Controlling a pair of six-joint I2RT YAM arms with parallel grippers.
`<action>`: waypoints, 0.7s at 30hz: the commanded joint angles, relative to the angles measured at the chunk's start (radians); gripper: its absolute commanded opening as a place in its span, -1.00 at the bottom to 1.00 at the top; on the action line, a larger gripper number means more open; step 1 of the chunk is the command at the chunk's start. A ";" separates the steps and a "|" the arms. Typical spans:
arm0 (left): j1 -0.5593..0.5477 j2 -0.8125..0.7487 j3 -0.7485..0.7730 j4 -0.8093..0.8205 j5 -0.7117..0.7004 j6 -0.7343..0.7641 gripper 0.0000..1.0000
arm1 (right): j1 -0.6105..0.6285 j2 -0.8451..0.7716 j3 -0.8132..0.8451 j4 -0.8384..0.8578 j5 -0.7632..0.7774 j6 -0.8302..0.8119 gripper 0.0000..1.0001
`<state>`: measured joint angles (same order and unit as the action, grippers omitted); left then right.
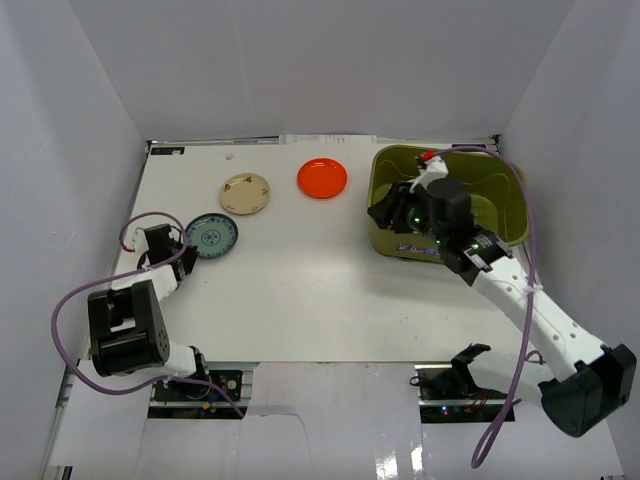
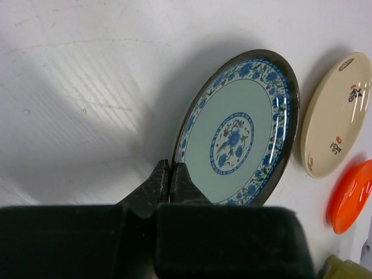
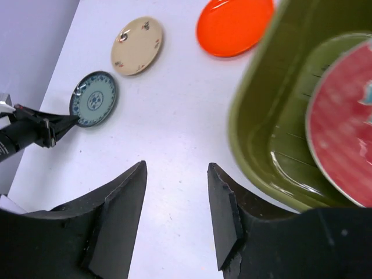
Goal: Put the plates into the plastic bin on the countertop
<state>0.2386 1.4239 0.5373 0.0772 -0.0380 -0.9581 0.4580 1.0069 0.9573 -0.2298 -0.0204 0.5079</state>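
Note:
My left gripper (image 2: 170, 174) is shut on the near rim of the small teal patterned plate (image 2: 238, 131), which lies flat on the countertop (image 2: 87, 87). In the top view this gripper (image 1: 183, 243) is at the far left beside the plate (image 1: 211, 236). The tan plate (image 1: 245, 193) and the orange plate (image 1: 322, 178) lie flat further back. My right gripper (image 3: 176, 174) is open and empty, over the countertop just left of the olive-green bin (image 3: 256, 133). A red floral plate (image 3: 343, 122) lies in the bin.
White walls close in the countertop on the left, back and right. The right arm (image 1: 520, 290) reaches diagonally over the bin's (image 1: 495, 205) front right corner and hides much of its inside. Purple cables loop beside both arms.

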 commanded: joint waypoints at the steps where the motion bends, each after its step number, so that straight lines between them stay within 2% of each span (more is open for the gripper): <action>1: 0.004 -0.044 -0.002 -0.071 -0.025 0.050 -1.00 | 0.169 0.119 0.124 0.029 0.189 -0.083 0.04; 3: 0.004 -0.094 -0.010 -0.071 -0.008 0.051 -1.00 | 0.259 0.221 0.191 0.040 0.273 -0.098 0.01; 6: 0.004 -0.228 -0.036 -0.100 0.044 0.058 -1.00 | 0.320 0.379 0.312 0.040 0.346 -0.121 -0.03; 10: 0.004 -0.446 -0.080 -0.120 0.177 0.088 -1.00 | 0.335 0.606 0.518 0.014 0.398 -0.152 -0.14; 12: 0.004 -0.560 -0.079 -0.145 0.252 0.113 -1.00 | 0.335 0.747 0.662 -0.006 0.409 -0.236 -0.17; 15: -0.005 -0.597 -0.016 -0.221 0.337 0.168 -1.00 | 0.332 0.930 0.808 -0.051 0.373 -0.420 -0.16; 16: -0.010 -0.600 -0.008 -0.220 0.392 0.179 -1.00 | 0.326 1.011 0.901 -0.086 0.341 -0.461 -0.16; 17: -0.012 -0.597 0.001 -0.221 0.414 0.208 -1.00 | 0.314 1.047 0.943 -0.100 0.315 -0.538 -0.09; 21: -0.024 -0.567 0.070 -0.263 0.435 0.271 -1.00 | 0.280 1.165 1.047 -0.112 0.188 -0.675 0.07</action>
<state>0.2268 0.8455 0.5415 -0.1463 0.3145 -0.7624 0.7689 2.1357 1.9282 -0.2924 0.2539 0.0345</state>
